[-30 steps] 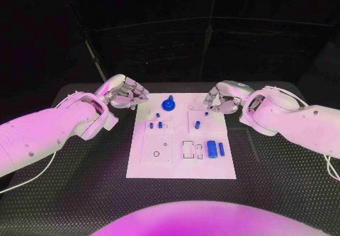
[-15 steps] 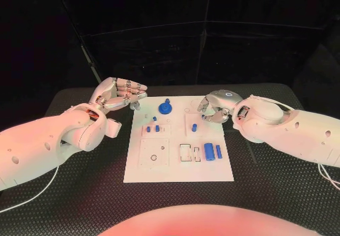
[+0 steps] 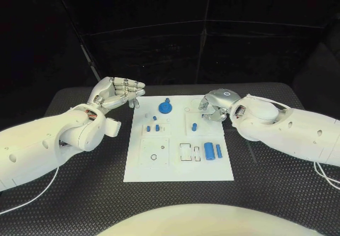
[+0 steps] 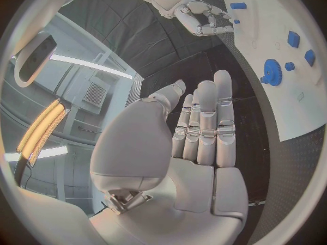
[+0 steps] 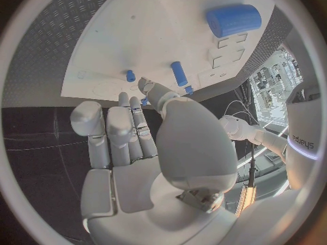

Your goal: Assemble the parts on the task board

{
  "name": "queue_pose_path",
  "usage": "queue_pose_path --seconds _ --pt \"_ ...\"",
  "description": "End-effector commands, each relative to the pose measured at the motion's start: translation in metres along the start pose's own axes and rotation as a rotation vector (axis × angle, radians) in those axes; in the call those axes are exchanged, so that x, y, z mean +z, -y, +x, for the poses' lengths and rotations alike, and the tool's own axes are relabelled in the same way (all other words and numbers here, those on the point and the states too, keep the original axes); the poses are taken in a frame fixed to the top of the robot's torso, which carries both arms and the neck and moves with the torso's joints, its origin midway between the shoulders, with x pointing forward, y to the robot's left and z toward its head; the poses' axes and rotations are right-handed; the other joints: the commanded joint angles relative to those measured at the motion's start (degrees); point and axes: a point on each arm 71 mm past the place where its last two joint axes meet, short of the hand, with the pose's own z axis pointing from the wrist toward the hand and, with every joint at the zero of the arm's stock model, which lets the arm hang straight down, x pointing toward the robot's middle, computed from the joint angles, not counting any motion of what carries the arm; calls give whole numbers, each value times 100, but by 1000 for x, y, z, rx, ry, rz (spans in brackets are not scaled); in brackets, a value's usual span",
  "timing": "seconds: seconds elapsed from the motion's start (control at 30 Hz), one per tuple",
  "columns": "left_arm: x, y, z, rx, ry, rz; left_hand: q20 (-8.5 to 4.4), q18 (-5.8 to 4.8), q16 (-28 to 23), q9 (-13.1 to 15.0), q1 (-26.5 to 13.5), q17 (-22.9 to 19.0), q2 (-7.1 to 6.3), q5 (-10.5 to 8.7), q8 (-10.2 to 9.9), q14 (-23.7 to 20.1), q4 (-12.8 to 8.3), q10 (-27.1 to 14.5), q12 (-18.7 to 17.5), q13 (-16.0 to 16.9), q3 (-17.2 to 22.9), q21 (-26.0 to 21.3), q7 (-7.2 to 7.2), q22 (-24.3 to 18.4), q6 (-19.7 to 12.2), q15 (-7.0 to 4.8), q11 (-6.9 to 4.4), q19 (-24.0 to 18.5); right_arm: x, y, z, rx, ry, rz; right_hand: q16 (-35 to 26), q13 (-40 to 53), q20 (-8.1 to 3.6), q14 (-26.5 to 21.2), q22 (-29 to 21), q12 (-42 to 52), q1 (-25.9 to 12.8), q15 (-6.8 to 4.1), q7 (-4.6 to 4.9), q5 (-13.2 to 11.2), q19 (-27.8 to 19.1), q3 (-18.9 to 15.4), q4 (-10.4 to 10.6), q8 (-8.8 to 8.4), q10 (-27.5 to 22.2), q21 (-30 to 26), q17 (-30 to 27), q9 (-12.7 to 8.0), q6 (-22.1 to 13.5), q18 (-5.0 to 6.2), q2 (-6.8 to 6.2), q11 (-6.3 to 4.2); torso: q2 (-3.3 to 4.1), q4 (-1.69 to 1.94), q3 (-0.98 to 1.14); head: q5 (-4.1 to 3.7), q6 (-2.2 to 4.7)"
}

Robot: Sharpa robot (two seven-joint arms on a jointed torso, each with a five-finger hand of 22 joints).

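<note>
The white task board (image 3: 177, 167) lies mid-table. On it are a blue gear-like part (image 3: 166, 106) at the far end, small blue pegs (image 3: 153, 128), another peg (image 3: 194, 127), a thick blue cylinder (image 3: 209, 150) and a thin one (image 3: 219, 151). My left hand (image 3: 117, 91) hovers beyond the board's far left corner, fingers stretched out, holding nothing. My right hand (image 3: 212, 105) hangs over the far right corner, also holding nothing. The left wrist view shows the left hand (image 4: 198, 130), the board (image 4: 262, 27) and the gear (image 4: 272, 72). The right wrist view shows the right hand (image 5: 129, 141), the cylinder (image 5: 234, 20) and a peg (image 5: 179, 72).
The black ribbed table (image 3: 78, 191) runs wide on both sides of the board. Rectangular slots (image 3: 187, 150) and a round hole (image 3: 155, 157) are cut in the board's near half.
The left hand's fingers have uncurled and now stretch out flat. The right hand has shifted slightly inward over the board's far right corner.
</note>
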Motion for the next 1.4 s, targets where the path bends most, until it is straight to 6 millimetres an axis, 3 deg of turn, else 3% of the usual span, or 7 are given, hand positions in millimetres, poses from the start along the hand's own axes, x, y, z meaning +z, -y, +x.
queue_pose_path --seconds 0.03,0.2,0.57,0.83,1.07,1.4 --pt "0 1 0 -26 1 12 14 25 -30 -11 -13 -9 59 35 -36 -36 6 9 9 6 -33 -50 20 -14 26 18 15 -7 2 1 3 -14 -23 6 47 -32 -10 76 39 31 58 32 -15 18 66 66 5 29 49 55 30 7 60 -22 44 -36 0 -3 6 23 -13" --pt "1 1 0 -28 -1 7 18 24 -43 -14 -9 -17 63 35 -44 -40 4 -3 3 6 -40 -69 32 -31 20 25 24 -6 5 3 6 -9 -42 10 103 -89 -18 86 107 58 68 21 -25 25 104 151 3 36 108 103 81 10 118 -34 73 -50 1 0 -5 19 -20" --pt "1 -2 0 -32 -11 -11 29 20 -76 -17 6 -34 79 35 -51 -65 -2 -40 -15 4 -53 -118 37 -72 23 39 36 -13 7 3 10 -4 -81 7 242 -202 -49 113 276 114 45 -17 -76 54 190 297 5 93 301 219 210 25 325 -64 99 -102 -2 -6 2 32 -57" --pt "1 -4 0 -35 -18 -23 32 23 -102 -14 65 -48 126 43 -46 -90 -32 -53 -18 8 -37 -164 32 -112 50 40 34 -16 8 3 14 1 -100 7 267 -260 -65 111 305 127 32 -35 -96 54 196 351 2 113 396 242 221 28 415 -67 106 -126 -1 -5 -5 36 -64" --pt "0 -4 0 -36 -19 -24 32 24 -104 -15 68 -49 126 42 -48 -92 -34 -56 -19 8 -37 -167 33 -114 49 40 35 -16 9 2 18 4 -113 8 425 -307 -103 151 532 175 60 -85 -159 48 319 427 -9 188 631 388 388 49 625 -110 209 -195 -1 3 -4 49 -86" --pt "0 -3 0 -37 -21 -24 33 23 -108 -16 72 -51 125 42 -51 -97 -38 -60 -21 8 -39 -173 37 -119 46 41 38 -17 11 0 17 8 -64 23 539 -337 -174 177 864 198 131 -158 -233 -144 503 554 -63 266 931 612 460 72 864 -174 414 -284 -8 -6 -5 66 -95"
